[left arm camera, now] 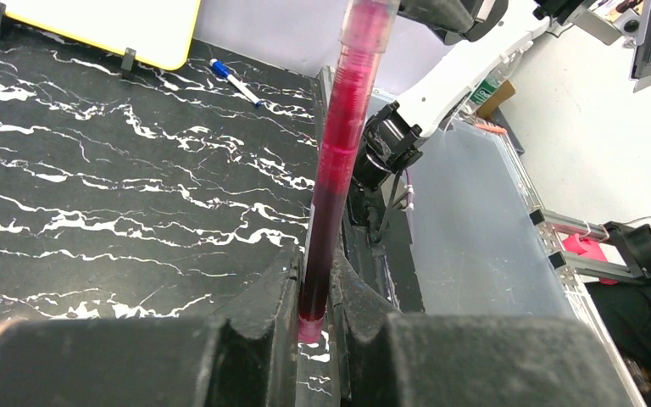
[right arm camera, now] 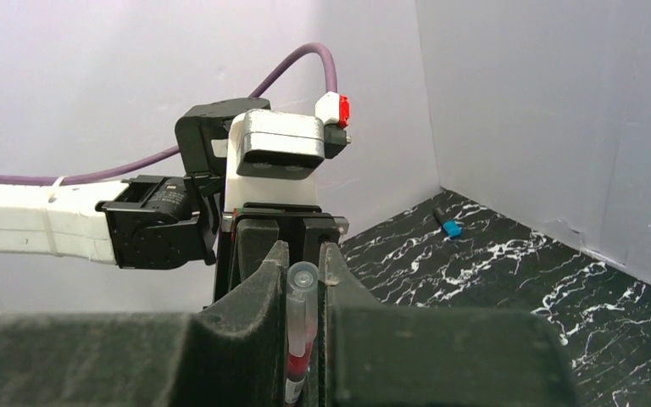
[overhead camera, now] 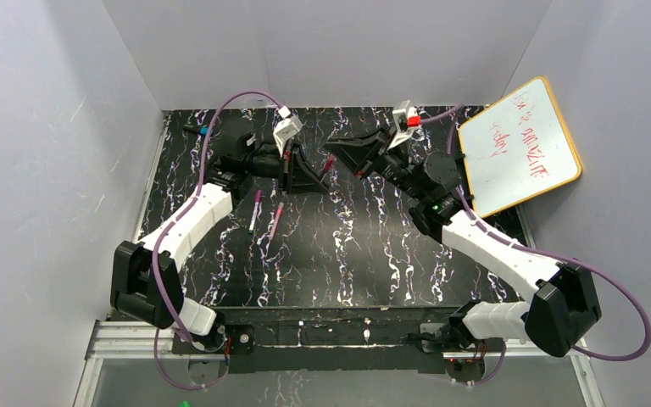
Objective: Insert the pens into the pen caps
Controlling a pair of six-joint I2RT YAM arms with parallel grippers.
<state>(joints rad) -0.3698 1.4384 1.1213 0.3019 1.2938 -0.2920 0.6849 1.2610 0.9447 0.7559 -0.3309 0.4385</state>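
Note:
My left gripper [overhead camera: 305, 174] [left arm camera: 315, 271] is shut on the tail end of a red pen [left arm camera: 339, 170]. The pen runs out past the fingertips and has a translucent pink cap [left arm camera: 367, 21] on its far end. My right gripper [overhead camera: 352, 153] [right arm camera: 303, 254] faces it closely and is shut on a clear pen cap [right arm camera: 303, 284] with a red pen inside. Both hold the same pen. A short red piece [overhead camera: 329, 163] shows between the two grippers. Two more pens, magenta [overhead camera: 255, 210] and pink-red [overhead camera: 275, 219], lie on the mat left of centre.
A small blue-and-black item [overhead camera: 200, 131] [right arm camera: 449, 227] lies at the far left corner. A yellow-framed whiteboard [overhead camera: 521, 144] [left arm camera: 93, 21] leans at the right wall, with a blue-tipped pen [left arm camera: 236, 82] on the mat near it. Grey walls enclose the black marbled mat [overhead camera: 373, 254].

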